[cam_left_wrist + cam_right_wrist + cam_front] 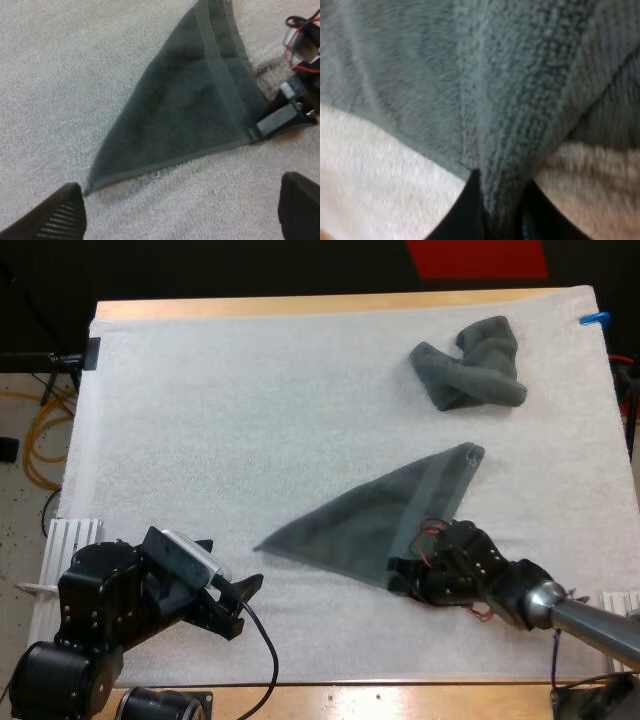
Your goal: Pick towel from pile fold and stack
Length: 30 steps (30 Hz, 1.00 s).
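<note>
The fold is the step in hand. The right gripper (499, 202) pinches one corner of the towel (380, 525), with the cloth squeezed tight between its two black fingers (467, 220). The towel lies flat on the white mat (250, 410) in a three-corner shape, spreading away from that gripper. The left gripper (177, 215) hangs high over the mat, its fingers wide apart and holding nothing. The towel's pointy tip sits below it, toward one finger. I think it should grab that tip next, so both can lift and fold together. The right arm reaches in low, and the left arm is bent and tipped down. The crumpled towel (470, 365) lies far beyond the right gripper.
</note>
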Motion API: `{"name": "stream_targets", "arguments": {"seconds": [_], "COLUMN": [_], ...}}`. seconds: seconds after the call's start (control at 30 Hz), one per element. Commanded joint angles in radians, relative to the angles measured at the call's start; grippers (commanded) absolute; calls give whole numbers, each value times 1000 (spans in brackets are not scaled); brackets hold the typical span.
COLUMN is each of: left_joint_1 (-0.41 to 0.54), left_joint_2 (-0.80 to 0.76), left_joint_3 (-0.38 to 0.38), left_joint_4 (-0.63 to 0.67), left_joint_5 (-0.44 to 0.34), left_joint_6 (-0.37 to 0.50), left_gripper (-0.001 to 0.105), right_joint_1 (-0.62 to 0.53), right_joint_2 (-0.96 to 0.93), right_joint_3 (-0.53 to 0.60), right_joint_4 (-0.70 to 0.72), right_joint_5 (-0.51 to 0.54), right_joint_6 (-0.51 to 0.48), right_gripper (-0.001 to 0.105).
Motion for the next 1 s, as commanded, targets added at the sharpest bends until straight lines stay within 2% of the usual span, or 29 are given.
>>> {"name": "stream_targets", "arguments": {"seconds": [0.0,0.27,0.4,0.47,0.5,0.57,0.6,0.67,0.77,0.83,0.97], "left_joint_1": [-4,-19,-76,-113,-121,-135,-135,-135,-135,-135,-135], "left_joint_2": [-5,28,60,79,84,111,117,154,217,270,408], "left_joint_3": [0,3,29,76,92,151,168,225,276,292,298], "left_joint_4": [4,4,2,-10,-24,-89,-106,-215,-335,-379,-410], "left_joint_5": [6,6,6,6,6,6,8,11,42,71,82], "left_joint_6": [1,1,1,-14,-31,-132,-152,-255,-340,-364,-369], "left_gripper": [76,76,76,76,76,76,76,76,76,76,76], "right_joint_1": [0,0,0,0,0,0,0,0,0,0,0], "right_joint_2": [-34,-244,-301,-318,-318,-318,-318,-318,-318,-318,-318], "right_joint_3": [2,2,2,2,2,2,2,2,2,2,2], "right_joint_4": [38,407,489,496,496,494,494,494,494,494,494], "right_joint_5": [0,21,89,106,105,106,106,106,106,106,106], "right_joint_6": [-40,-193,-225,-225,-225,-225,-225,-225,-225,-225,-225], "right_gripper": [0,0,0,0,0,0,0,0,0,0,0]}}
